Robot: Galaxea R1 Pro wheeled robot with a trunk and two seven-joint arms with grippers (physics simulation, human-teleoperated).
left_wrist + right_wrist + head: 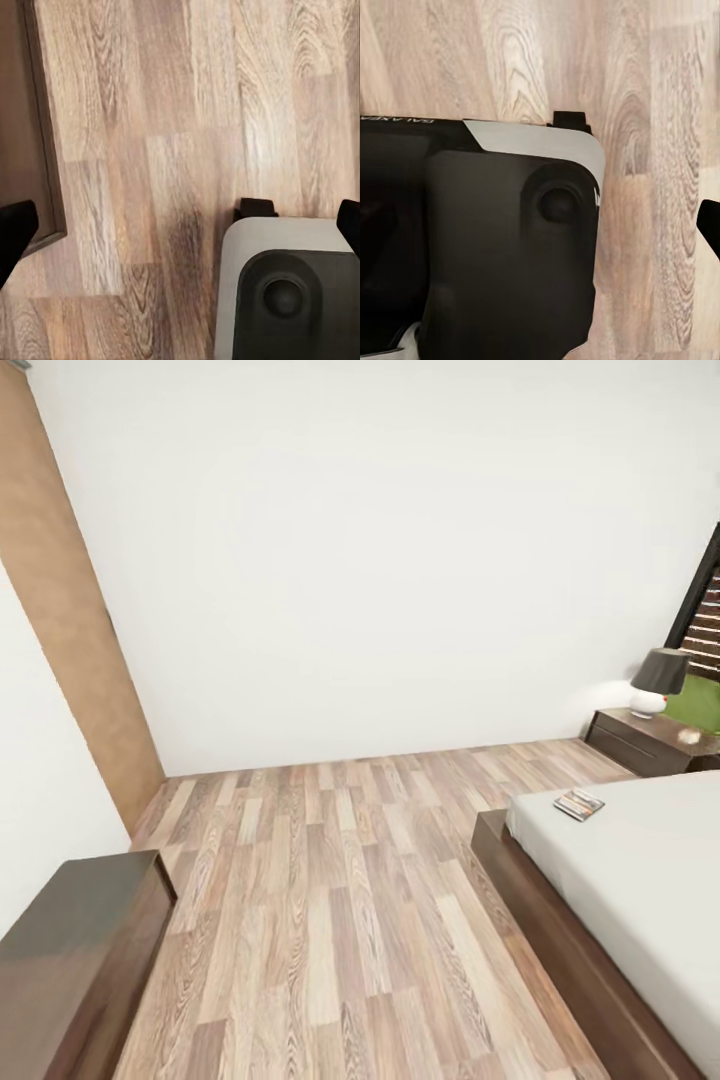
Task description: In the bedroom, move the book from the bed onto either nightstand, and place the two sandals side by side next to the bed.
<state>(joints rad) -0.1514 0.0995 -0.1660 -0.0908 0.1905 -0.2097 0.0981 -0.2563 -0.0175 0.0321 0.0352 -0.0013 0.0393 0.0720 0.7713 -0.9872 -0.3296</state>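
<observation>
White walls (380, 560) and a light wood-plank floor (340, 900) make up the bedroom in the head view, with a brown door (70, 640) at about ten o'clock and a slice of dark-framed window (700, 610) at three o'clock. At roughly four o'clock the bed (640, 880) runs in from the right edge, its grey mattress sitting on a dark brown base. The book (579, 804) lies flat on the mattress close to the far left corner, at about three o'clock from the centre. Beyond it, a nightstand (650, 742) stands against the wall beside the bed, carrying a lamp (658, 680) with a dark shade and white base. A second dark glossy cabinet (75, 960) sits at eight o'clock by the left wall. Both wrist views look straight down on the plank floor beside the robot's base (292, 292), well apart from the book. The left claw (180, 225) shows black fingertips (15, 229) at opposite edges of its view, spread wide and released, holding nothing. The right claw shows a single dark fingertip (710, 225) at the picture's edge, so it is spread open too.
</observation>
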